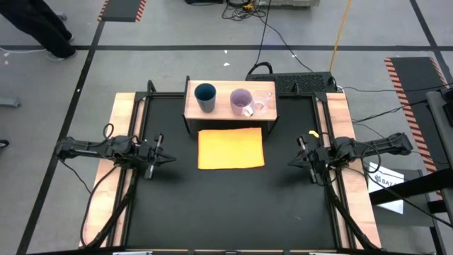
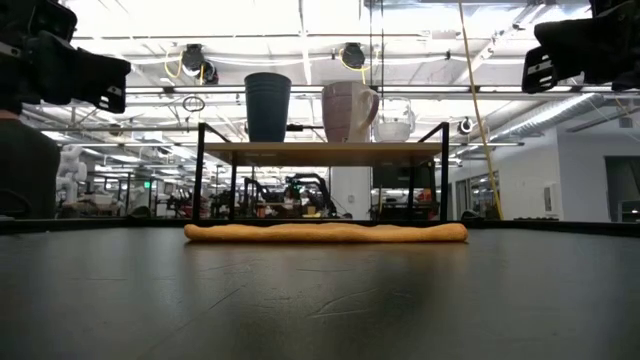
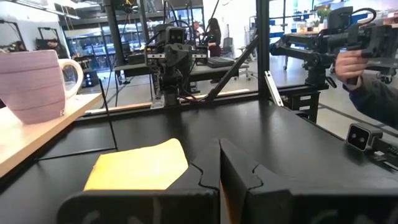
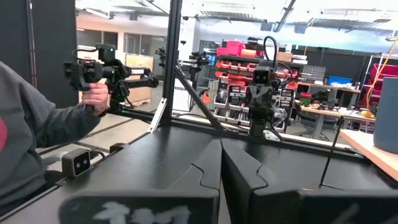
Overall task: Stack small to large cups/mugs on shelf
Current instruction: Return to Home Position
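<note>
On the light wooden shelf at the table's far side three cups stand upright on their bases in a row: a dark blue tumbler at the left, a lilac mug in the middle, a clear cup at the right. From table height the tumbler, the mug and the clear cup show side by side on the board. My left gripper rests shut at the table's left side, level, holding nothing. My right gripper rests shut at the right side.
A flat orange sheet lies on the black mat just in front of the shelf, between the two grippers. A person's hand holding a control handle shows beyond the table. Cables run on the floor behind the table.
</note>
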You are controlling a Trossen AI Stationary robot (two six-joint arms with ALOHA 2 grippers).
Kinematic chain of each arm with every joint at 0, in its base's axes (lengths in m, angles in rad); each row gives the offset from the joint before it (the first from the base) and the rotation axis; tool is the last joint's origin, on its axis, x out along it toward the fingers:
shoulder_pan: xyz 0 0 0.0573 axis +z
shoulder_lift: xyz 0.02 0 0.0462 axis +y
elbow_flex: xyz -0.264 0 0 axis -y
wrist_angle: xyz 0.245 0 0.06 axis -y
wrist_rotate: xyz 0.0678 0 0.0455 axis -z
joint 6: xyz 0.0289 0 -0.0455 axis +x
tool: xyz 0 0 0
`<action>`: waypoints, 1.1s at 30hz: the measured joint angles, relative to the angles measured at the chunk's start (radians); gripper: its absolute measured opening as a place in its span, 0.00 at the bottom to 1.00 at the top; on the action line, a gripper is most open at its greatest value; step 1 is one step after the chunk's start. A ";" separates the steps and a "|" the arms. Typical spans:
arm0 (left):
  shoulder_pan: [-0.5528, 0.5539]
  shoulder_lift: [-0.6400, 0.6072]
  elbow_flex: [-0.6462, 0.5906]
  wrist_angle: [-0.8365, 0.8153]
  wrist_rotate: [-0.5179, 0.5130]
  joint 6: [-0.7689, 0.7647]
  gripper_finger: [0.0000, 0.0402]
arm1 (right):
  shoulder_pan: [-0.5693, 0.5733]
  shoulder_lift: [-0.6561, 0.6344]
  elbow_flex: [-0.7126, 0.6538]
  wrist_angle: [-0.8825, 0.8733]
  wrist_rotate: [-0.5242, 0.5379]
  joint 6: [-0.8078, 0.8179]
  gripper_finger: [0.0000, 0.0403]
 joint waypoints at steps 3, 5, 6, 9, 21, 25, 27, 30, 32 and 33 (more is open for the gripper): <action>0.000 0.000 0.000 0.000 0.000 0.002 0.00 | 0.000 0.000 0.000 -0.003 0.000 0.005 0.00; 0.000 0.000 0.000 0.000 0.000 0.002 0.00 | 0.000 0.000 0.000 -0.006 0.000 0.005 0.00; 0.000 0.000 0.000 0.000 0.000 0.002 0.00 | 0.000 0.000 0.000 -0.006 0.000 0.005 0.00; 0.000 0.000 0.000 0.000 0.000 -0.010 0.01 | 0.000 0.000 0.000 -0.010 0.000 0.005 0.00; 0.000 0.000 0.000 -0.001 0.000 -0.014 0.03 | 0.000 0.000 0.000 -0.078 0.000 0.008 0.00; 0.000 0.000 0.000 -0.001 0.000 -0.016 0.03 | 0.000 0.000 0.000 -0.124 0.000 0.061 0.00; 0.000 0.000 0.000 -0.001 0.000 -0.017 0.03 | 0.000 0.000 0.000 -0.134 0.000 0.071 0.00; 0.000 0.000 0.000 -0.001 -0.001 -0.017 0.03 | 0.000 0.000 0.000 -0.125 0.000 0.086 0.00; 0.000 0.000 0.000 -0.001 -0.001 -0.017 0.03 | 0.000 0.000 0.000 -0.119 0.000 0.087 0.00; 0.000 0.000 0.001 -0.001 -0.001 -0.017 0.03 | 0.000 0.000 0.000 -0.120 0.000 0.086 0.00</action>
